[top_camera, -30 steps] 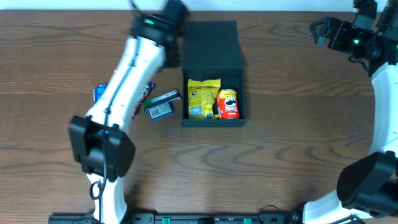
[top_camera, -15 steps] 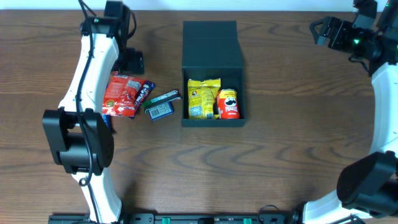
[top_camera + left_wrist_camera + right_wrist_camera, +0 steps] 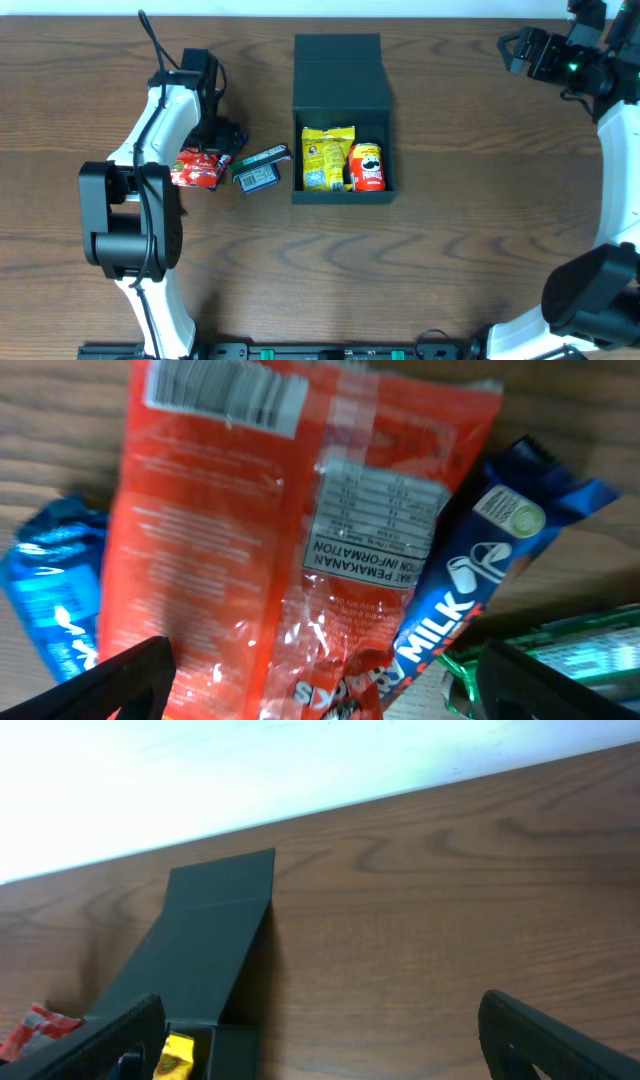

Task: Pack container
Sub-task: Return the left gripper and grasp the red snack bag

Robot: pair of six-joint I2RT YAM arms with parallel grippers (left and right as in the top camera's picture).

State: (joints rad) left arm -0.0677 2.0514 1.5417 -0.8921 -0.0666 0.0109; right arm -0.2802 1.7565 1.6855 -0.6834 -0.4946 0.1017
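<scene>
The dark container [image 3: 340, 193] lies open mid-table, its flap lid [image 3: 339, 72] folded back. It holds a yellow snack bag [image 3: 328, 157] and a red Pringles can [image 3: 367, 166]. It also shows in the right wrist view [image 3: 205, 960]. My left gripper [image 3: 215, 140] is open, low over a red snack bag [image 3: 195, 169] [image 3: 260, 540] left of the container. Its fingers straddle the bag without closing on it. A blue MILK bar [image 3: 480, 575] lies beside the bag. My right gripper [image 3: 515, 50] is open and empty at the far right.
A green wrapped pack [image 3: 260, 170] [image 3: 570, 650] lies between the red bag and the container. A blue packet [image 3: 50, 595] lies at the red bag's other side. The white wall [image 3: 250, 770] borders the table's far edge.
My left arm swung from the container's lid to the left, then came down over the red snack bag. The right arm has not moved.
</scene>
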